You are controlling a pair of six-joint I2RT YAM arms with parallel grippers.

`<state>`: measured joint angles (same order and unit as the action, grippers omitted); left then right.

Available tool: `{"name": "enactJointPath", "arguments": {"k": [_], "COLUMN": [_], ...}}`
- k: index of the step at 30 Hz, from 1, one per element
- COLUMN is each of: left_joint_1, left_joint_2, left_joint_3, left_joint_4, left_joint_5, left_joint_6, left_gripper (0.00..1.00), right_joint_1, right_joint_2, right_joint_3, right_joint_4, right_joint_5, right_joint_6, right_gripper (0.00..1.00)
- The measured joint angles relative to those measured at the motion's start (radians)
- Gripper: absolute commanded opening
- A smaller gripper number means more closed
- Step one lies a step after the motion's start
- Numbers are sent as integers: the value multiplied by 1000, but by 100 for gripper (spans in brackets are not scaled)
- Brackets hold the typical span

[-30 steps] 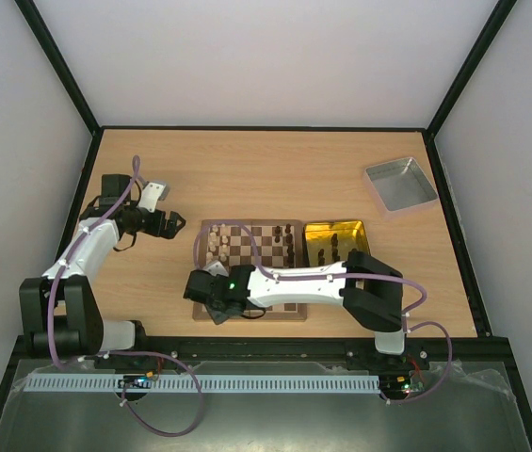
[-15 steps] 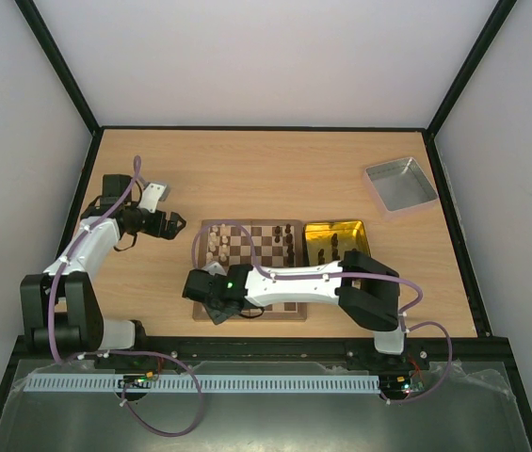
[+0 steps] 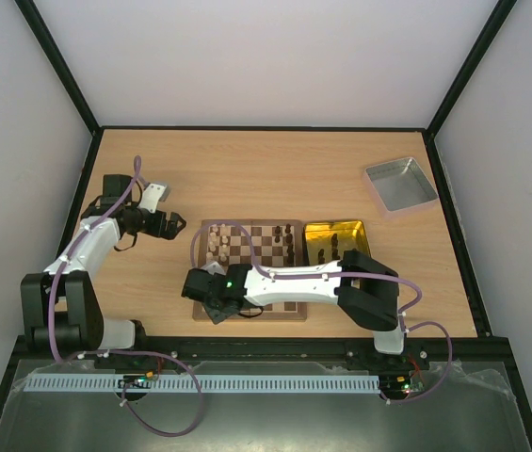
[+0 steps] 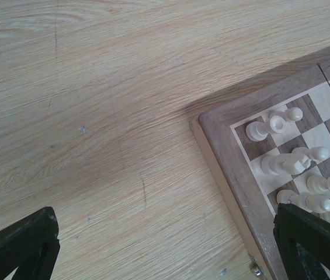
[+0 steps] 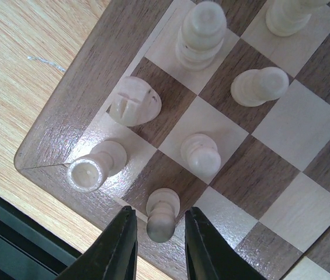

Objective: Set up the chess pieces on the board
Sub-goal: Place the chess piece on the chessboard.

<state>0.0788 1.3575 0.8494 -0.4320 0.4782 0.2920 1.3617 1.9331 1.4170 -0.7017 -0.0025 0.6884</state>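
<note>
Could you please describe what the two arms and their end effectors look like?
Both have white link shells between black joint housings. A lilac cable loops along the left arm, another along the right arm, which carries a small green light near its wrist. The left end effector and right end effector each have two black, tapering fingers.

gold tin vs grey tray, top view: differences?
The gold tin is shiny yellow; the grey tray is dull silver. The tin sits right beside the board; the tray lies apart, near the far right corner. The tin lines up with the board; the tray is turned askew. The tin holds dark pieces; none show in the tray. Both are shallow and rectangular.
</note>
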Motion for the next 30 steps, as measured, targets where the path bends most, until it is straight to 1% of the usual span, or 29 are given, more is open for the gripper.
{"name": "enactJointPath", "arguments": {"k": [5,9,12,13,14,18,25,30], "left_joint_1": [0,0,0,0,0,0,0,0], "left_joint_2": [0,0,0,0,0,0,0,0], "left_joint_3": [0,0,0,0,0,0,0,0], "left_joint_4": [0,0,0,0,0,0,0,0], "left_joint_5": [0,0,0,0,0,0,0,0], "left_joint_6": [0,0,0,0,0,0,0,0], "left_gripper": [100,100,100,100,99,100,100,100], "right_joint_1": [0,0,0,0,0,0,0,0], "right_joint_2": [0,0,0,0,0,0,-7,-38], "right_joint_3": [0,0,0,0,0,0,-3,-9], "right_joint_4": [0,0,0,0,0,3,8,11], "right_joint_5": [0,0,0,0,1,2,5,13], "right_joint_6": [0,0,0,2,5,5,16,28], "right_gripper": [20,22,35,39,40,40,37,36]}}
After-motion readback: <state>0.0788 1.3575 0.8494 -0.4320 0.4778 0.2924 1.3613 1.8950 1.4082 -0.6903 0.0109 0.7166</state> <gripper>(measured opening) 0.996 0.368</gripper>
